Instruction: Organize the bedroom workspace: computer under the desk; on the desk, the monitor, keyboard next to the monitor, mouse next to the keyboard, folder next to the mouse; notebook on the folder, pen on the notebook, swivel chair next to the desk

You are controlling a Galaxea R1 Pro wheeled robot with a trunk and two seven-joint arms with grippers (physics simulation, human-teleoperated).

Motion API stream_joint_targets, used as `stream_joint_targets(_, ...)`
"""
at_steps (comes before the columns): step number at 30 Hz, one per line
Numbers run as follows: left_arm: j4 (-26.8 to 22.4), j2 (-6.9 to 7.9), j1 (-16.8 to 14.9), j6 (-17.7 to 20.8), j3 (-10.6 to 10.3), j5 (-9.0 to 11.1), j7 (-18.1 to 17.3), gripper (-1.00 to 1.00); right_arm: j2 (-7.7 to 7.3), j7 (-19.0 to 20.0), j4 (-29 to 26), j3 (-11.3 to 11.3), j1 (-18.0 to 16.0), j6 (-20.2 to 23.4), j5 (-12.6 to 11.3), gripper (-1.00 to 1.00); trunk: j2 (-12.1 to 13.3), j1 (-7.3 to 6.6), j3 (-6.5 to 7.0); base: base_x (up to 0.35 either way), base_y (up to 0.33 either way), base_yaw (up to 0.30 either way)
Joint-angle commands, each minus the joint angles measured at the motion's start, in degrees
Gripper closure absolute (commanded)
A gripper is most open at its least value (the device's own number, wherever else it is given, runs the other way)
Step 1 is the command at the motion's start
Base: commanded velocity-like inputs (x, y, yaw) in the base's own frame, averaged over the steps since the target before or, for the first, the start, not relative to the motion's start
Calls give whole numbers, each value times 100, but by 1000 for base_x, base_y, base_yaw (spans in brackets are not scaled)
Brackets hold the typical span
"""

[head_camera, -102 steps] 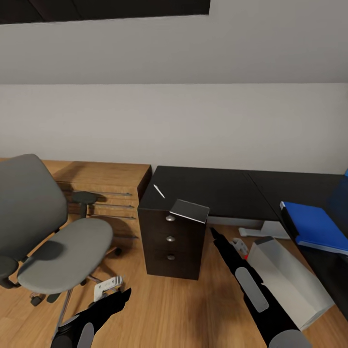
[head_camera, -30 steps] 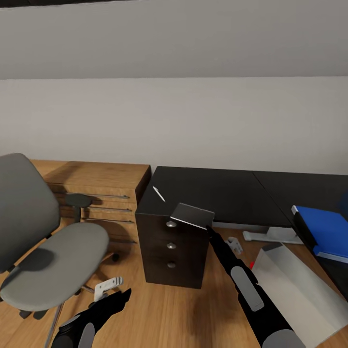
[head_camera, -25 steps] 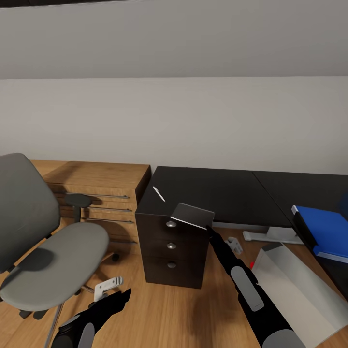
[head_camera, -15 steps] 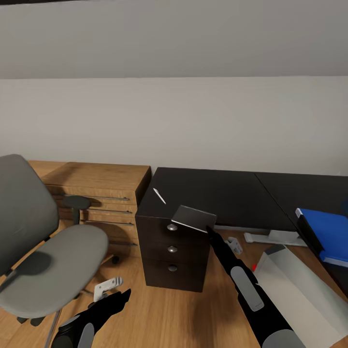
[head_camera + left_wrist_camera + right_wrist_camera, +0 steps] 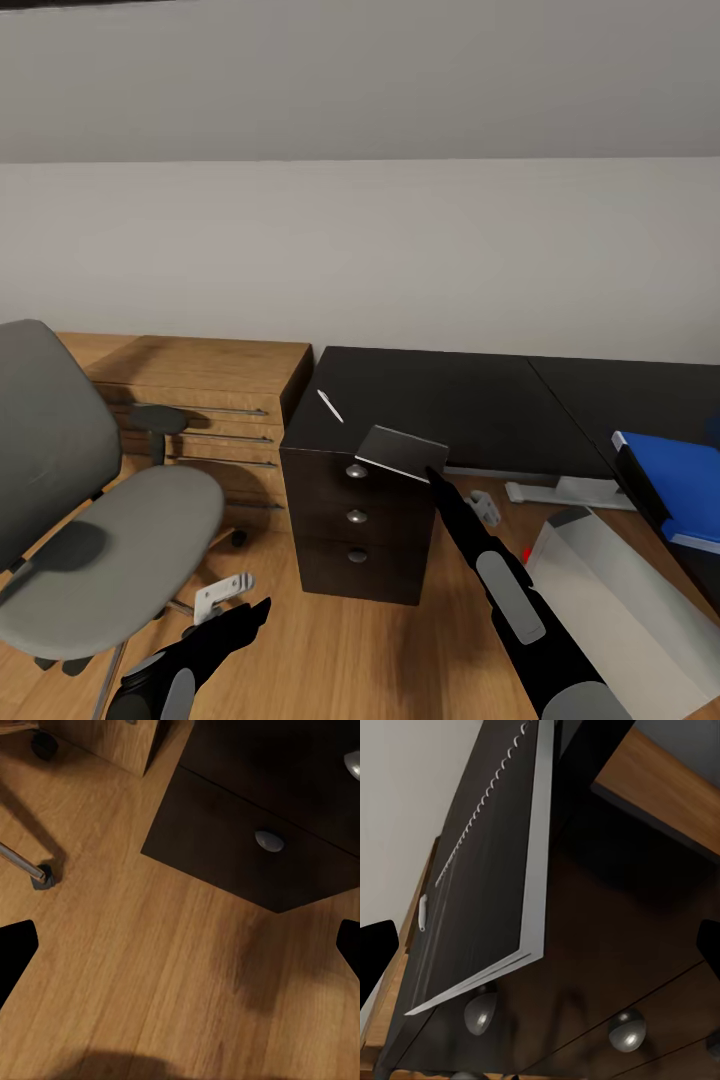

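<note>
The right gripper (image 5: 432, 475), at centre frame, reaches to the near corner of the grey notebook (image 5: 400, 451), which overhangs the front edge of the dark desk (image 5: 470, 400) above its drawers (image 5: 356, 518). In the right wrist view its fingers (image 5: 376, 952) sit wide apart at the frame edges, holding nothing. The left gripper (image 5: 255, 608) (lower left, over wooden floor) is spread wide too, empty. Since half a second ago almost nothing has shifted. A white pen (image 5: 329, 405) lies on the desk beyond the notebook. The blue folder (image 5: 672, 480) is cut off at the right edge; the swivel chair (image 5: 90, 500) at the left.
</note>
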Motion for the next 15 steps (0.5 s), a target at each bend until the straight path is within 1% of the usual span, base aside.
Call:
stream_joint_targets(1, -7, -4, -3, 29, 6, 63, 44, -100, 0, 12, -2, -3, -2, 15, -50, -100, -3, -1, -5, 0, 0, 0)
stream_joint_targets(5, -7, -4, -3, 28, 9, 68, 51, -100, 0, 12, 1, -3, -3, 15, -50, -100, -3, -1, -5, 0, 0, 0)
stream_joint_targets(11, -7, -7, -4, 25, 8, 70, 53, -100, 0, 11, 5, -3, -3, 15, -50, -100, -243, 131, -113, 0, 0, 0)
stream_joint_targets(15, -7, -5, -3, 32, 11, 70, 53, -100, 0, 11, 4, -3, -2, 15, -50, -100, -243, 131, -113, 0, 0, 0)
